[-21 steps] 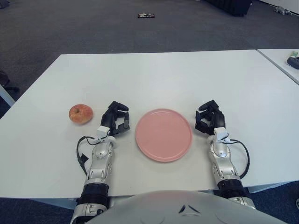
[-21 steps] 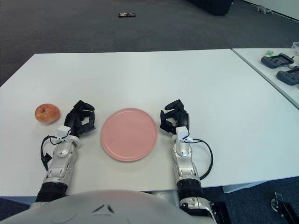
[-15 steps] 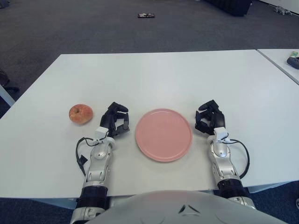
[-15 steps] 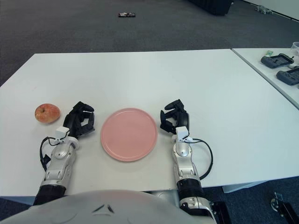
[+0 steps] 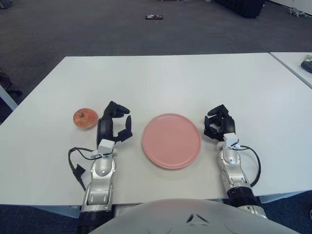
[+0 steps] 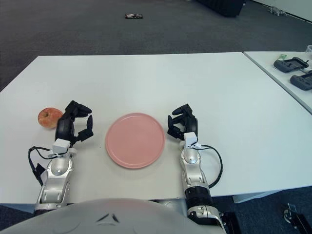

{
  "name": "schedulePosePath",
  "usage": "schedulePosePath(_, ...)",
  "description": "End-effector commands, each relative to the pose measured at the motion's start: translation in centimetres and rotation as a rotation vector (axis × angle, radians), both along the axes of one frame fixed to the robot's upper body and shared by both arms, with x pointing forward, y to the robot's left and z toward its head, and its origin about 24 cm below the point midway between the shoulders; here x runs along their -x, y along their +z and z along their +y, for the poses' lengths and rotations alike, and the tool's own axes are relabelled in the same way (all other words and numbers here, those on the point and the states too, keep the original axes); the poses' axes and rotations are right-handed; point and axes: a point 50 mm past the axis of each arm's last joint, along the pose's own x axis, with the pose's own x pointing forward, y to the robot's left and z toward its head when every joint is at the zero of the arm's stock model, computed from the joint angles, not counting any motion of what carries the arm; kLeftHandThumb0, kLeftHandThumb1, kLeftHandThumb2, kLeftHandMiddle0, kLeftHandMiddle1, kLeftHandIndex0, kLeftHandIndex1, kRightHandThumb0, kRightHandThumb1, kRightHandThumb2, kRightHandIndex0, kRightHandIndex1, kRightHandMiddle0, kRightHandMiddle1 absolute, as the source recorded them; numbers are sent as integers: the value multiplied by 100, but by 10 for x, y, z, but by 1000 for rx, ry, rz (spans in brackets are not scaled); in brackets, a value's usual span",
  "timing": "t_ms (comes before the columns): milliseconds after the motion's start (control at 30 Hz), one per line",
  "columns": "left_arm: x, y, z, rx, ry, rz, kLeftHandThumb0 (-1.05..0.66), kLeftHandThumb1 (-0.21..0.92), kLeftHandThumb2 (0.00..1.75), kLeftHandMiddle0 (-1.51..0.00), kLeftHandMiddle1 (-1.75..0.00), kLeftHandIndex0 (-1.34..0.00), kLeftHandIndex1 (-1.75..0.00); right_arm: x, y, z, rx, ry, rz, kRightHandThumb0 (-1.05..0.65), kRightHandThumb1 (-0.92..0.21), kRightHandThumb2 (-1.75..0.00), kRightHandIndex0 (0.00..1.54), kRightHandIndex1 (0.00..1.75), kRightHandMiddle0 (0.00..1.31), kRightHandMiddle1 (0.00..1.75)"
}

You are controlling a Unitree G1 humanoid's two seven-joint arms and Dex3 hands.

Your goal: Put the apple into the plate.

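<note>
While apple [image 5: 85, 118] sits untouched, left hand [image 5: 113, 127] beside it, fingers curled, empty; plate [image 5: 171, 141] bare.

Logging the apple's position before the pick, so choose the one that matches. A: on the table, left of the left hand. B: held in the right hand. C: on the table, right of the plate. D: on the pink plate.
A: the apple sits on the white table just left of the left hand, whose fingers are curled and hold nothing; the plate has nothing on it.
</note>
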Motion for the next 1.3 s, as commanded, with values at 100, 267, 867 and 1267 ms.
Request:
schedulePosePath(100,0,8,9,-277,172,-84,-40,60,97,-88,-175,-40,-175,-4,1,0,-2,2,1,-42,-51,-109,62,146,46,175)
schedulePosePath(267,-1,11,12,-375,233,-95,-38,71,82,-45,-175,-32,-175,-4,1,1,1,5,8,-42,-51,-109,60,147,46,175)
schedulePosePath(867,-21,7,50,-602,470,111,-83,38,93,0,-5,0,-8,-3,0,1,-9,-14,5,-41,-53,-106,59,147,44,175)
schedulePosePath(1267,-30,-1,63,-639,407,299,-98,38,78,0,0,0,0,-3,-1,1,-13,-18,0,-42,-52,-107,60,146,45,175)
